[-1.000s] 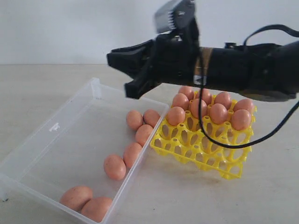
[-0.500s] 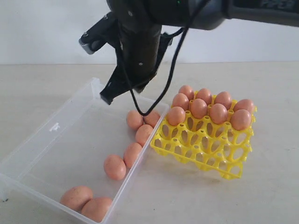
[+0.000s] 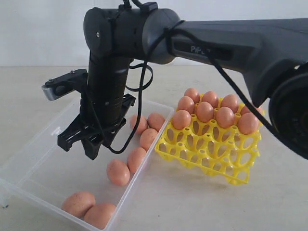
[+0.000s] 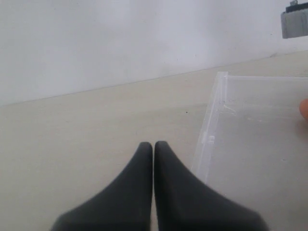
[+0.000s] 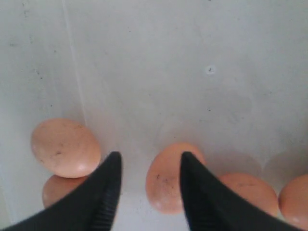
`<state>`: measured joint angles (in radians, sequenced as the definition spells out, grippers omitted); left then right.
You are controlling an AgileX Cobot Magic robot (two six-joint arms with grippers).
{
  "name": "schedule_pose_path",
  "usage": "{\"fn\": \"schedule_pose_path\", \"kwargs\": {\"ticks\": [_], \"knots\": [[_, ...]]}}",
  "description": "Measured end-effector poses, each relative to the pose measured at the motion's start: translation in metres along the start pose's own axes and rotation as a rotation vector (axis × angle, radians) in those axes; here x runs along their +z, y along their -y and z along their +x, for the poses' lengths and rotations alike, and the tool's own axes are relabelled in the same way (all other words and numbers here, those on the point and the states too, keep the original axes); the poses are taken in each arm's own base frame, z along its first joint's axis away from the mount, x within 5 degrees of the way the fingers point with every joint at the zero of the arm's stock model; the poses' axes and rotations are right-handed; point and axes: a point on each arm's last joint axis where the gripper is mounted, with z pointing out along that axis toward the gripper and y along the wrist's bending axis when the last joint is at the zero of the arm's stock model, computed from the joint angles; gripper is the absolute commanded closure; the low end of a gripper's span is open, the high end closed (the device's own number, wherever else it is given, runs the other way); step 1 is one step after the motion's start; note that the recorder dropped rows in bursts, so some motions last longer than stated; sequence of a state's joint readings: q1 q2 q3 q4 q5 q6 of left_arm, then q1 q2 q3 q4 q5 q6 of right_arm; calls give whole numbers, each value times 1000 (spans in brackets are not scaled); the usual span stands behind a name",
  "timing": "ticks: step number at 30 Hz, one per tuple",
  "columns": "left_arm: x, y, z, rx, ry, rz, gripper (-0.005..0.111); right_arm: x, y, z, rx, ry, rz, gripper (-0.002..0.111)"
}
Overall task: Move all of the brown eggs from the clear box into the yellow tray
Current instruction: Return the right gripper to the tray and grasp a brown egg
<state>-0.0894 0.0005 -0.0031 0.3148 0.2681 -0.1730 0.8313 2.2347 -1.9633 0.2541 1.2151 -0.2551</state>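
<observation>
The right tool (image 3: 78, 149) hangs with its jaws apart and empty over the clear box (image 3: 53, 144). Seven brown eggs (image 3: 118, 172) lie there along the wall nearest the yellow tray (image 3: 211, 154), which carries nine more. The left tool (image 4: 153, 144) is clenched on nothing beside the box.

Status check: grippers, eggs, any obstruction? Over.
Right gripper open, poised over a brown egg in the clear box. Left gripper shut, outside the box. Seven eggs in box, nine in yellow tray. No obstruction seen.
</observation>
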Motion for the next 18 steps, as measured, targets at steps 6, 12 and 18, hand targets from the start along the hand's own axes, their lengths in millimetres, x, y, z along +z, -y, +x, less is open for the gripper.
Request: {"fn": "schedule_pose_path", "kwargs": {"ticks": [6, 12, 18], "knots": [[0, 0, 0, 0, 0, 0, 105, 1, -2, 0, 32, -6, 11, 38], [0, 0, 0, 0, 0, 0, 105, 8, 0, 0, 103, -19, 14, 38], [0, 0, 0, 0, 0, 0, 105, 30, 6, 2, 151, -67, 18, 38]]}}
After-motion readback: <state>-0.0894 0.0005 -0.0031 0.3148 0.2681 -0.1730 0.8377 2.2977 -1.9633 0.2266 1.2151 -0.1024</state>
